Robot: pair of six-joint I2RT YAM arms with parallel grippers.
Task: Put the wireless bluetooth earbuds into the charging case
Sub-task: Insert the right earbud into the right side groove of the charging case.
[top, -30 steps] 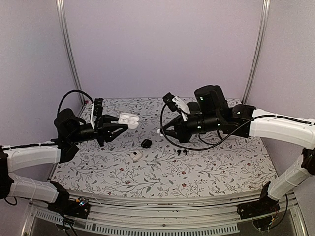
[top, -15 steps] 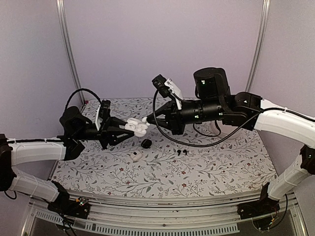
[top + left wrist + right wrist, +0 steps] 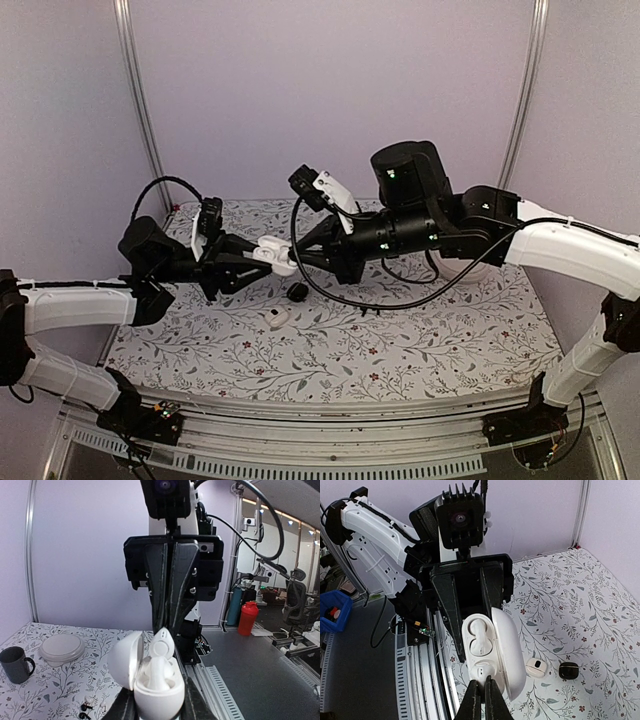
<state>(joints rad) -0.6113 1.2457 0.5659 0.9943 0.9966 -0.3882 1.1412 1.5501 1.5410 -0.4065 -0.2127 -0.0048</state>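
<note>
My left gripper (image 3: 262, 255) is shut on the white charging case (image 3: 273, 256), holding it in the air over the table. The lid (image 3: 121, 659) stands open to the side. One white earbud (image 3: 479, 630) sits in its socket. My right gripper (image 3: 297, 258) is shut on a second white earbud (image 3: 484, 669) by its stem. That earbud (image 3: 164, 642) is at the mouth of the case's empty socket, touching or just above it. In the left wrist view the fingers (image 3: 122, 707) flank the case (image 3: 157, 685). A black pair of earbuds (image 3: 85, 711) lies on the table.
A round black case (image 3: 297, 291) and a small white case (image 3: 277, 317) lie on the flowered tabletop below the two grippers. A dark mug (image 3: 15, 664) and a white lidded bowl (image 3: 61, 647) stand further off. The table's metal rail (image 3: 220, 685) runs along its front edge.
Both arms have come together over the table. The left one carried the open case to the right; the right one brought the white earbud left, up to the case's mouth.
</note>
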